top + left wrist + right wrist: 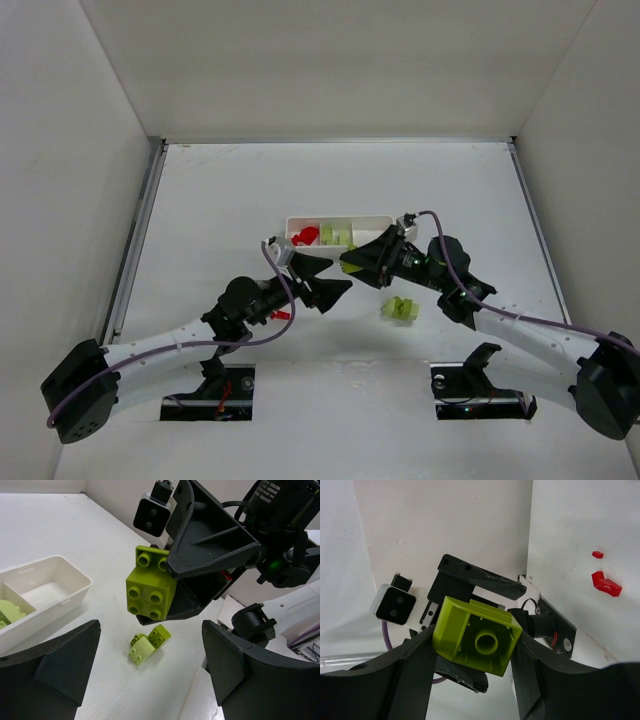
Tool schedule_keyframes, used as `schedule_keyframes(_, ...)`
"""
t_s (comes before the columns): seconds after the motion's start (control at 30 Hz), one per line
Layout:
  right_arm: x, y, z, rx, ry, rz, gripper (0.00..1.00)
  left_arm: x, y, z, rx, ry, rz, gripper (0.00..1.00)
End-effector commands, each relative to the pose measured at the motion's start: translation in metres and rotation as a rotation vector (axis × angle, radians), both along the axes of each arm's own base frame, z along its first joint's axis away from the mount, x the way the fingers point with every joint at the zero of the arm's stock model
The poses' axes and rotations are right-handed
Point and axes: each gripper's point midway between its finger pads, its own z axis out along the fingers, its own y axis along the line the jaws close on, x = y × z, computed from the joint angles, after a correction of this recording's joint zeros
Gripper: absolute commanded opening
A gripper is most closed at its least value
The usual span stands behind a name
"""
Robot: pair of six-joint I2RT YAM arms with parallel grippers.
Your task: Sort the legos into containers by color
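Right gripper (169, 592) jaws clamp yellow-green brick (150, 591), held up just near side of tray (372, 226); left gripper (150, 677) jaws wide, empty. Top view alone shows whole tray: red legos (305, 236) in left compartment, green legos (338, 236) probably middle. Left wrist shows brick's studs, right wrist its hollow underside.

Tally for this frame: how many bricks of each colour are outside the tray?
Yellow-green bricks: 3. That is the held brick in the right claw and a loose pair on the table.
Red bricks: 2. Those lie on the table.
Total outside: 5
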Motion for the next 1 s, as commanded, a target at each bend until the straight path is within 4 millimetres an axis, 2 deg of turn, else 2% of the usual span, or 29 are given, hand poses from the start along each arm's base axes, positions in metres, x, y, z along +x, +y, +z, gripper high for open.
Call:
schedule_keyframes(0.0,-0.01,0.001,0.02,0.048,-0.025,0.029,0.4,0.0,-0.009,0.039,-0.068,-0.099,-0.021,0.8)
schedule_keyframes(0.53,-0.01,0.002,0.004,0.031,-0.014,0.029,0.39,0.009,-0.018,0.05,-0.103,-0.114,0.012,0.7)
schedule_keyframes(0.67,-0.011,0.001,0.004,0.033,-0.016,0.026,0.39,0.01,-0.02,0.048,-0.102,-0.113,0.01,0.63)
schedule_keyframes(0.83,-0.012,-0.001,0.002,0.034,-0.017,0.025,0.39,0.01,-0.021,0.049,-0.106,-0.117,0.007,0.47)
schedule_keyframes(0.97,-0.014,-0.002,0.004,0.045,-0.024,0.027,0.39,0.009,-0.021,0.05,-0.108,-0.119,0.006,0.41)
